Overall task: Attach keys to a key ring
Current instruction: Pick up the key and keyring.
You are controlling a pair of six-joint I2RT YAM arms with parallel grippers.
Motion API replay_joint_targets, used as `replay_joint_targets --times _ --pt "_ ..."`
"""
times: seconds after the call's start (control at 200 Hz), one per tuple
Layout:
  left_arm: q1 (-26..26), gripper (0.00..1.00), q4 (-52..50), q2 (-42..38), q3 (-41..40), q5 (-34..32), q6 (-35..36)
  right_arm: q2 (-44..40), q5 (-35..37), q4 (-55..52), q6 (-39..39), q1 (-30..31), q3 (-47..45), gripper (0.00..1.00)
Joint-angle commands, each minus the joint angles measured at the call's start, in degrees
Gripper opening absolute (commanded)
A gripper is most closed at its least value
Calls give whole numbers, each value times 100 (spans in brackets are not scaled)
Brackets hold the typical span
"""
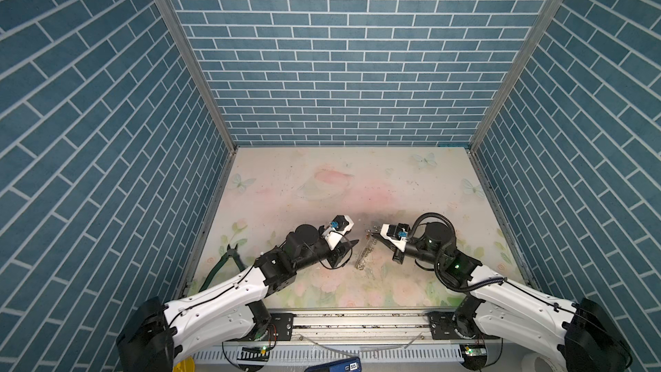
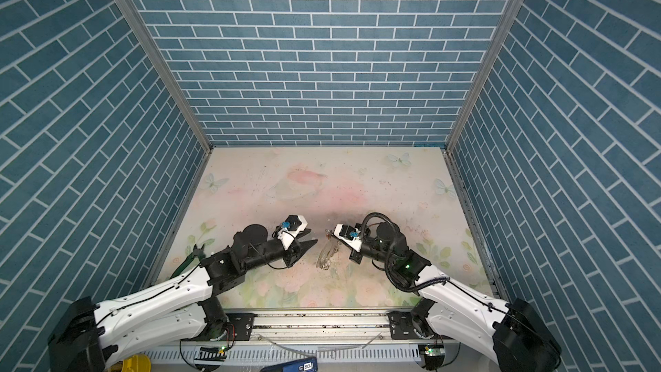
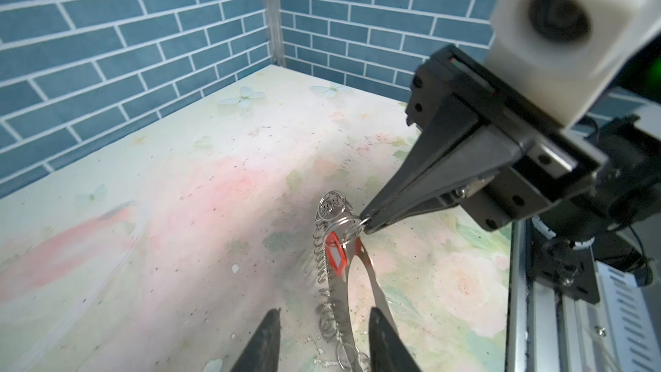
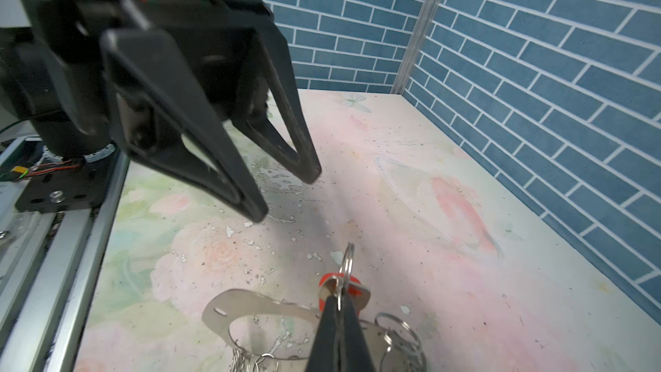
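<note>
The key ring (image 3: 343, 302) is a flat silver hoop fringed with small split rings; in both top views it lies between the two arms (image 1: 365, 252) (image 2: 327, 254). My right gripper (image 3: 365, 225) (image 4: 339, 297) is shut on a silver split ring at the hoop's far end and holds that end tilted up. The orange-red key tag (image 3: 336, 254) (image 4: 356, 289) hangs right at that grip, against the band. My left gripper (image 3: 323, 316) (image 4: 286, 196) is open, and the near end of the hoop hangs clear of its fingers, beyond their tips.
Green-handled pliers (image 1: 229, 259) (image 2: 189, 257) lie at the table's left edge behind my left arm. An aluminium rail (image 1: 357, 320) runs along the front. Blue brick walls close in the left, right and back sides of the flowered tabletop (image 1: 322, 187).
</note>
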Motion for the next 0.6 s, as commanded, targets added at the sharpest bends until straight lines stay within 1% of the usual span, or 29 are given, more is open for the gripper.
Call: replay_joint_targets --times 0.0,0.085,0.195,0.315,0.4,0.465,0.53,0.595 --pt "161 42 1882 455 -61 981 906 -60 -656 -419 -317 -56 257 0" --pt "310 39 1875 698 145 1379 1061 -49 -736 -623 -454 -69 356 0" --pt "631 38 2038 708 83 1903 1098 -107 -780 -776 -574 -116 389 0" --pt "723 34 1910 690 26 2383 1528 -64 -967 -924 -659 -184 468 0" --pt "758 28 1578 717 111 2600 1811 8 -1050 -972 -713 -205 536 0" --pt "800 23 1434 820 180 2804 1901 32 -1086 -964 -727 -217 570 0" --pt "844 23 1388 923 226 2918 1926 62 -1142 -989 -753 -232 620 0" --pt "859 25 1313 979 247 2978 1980 91 -1179 -1002 -773 -241 666 0"
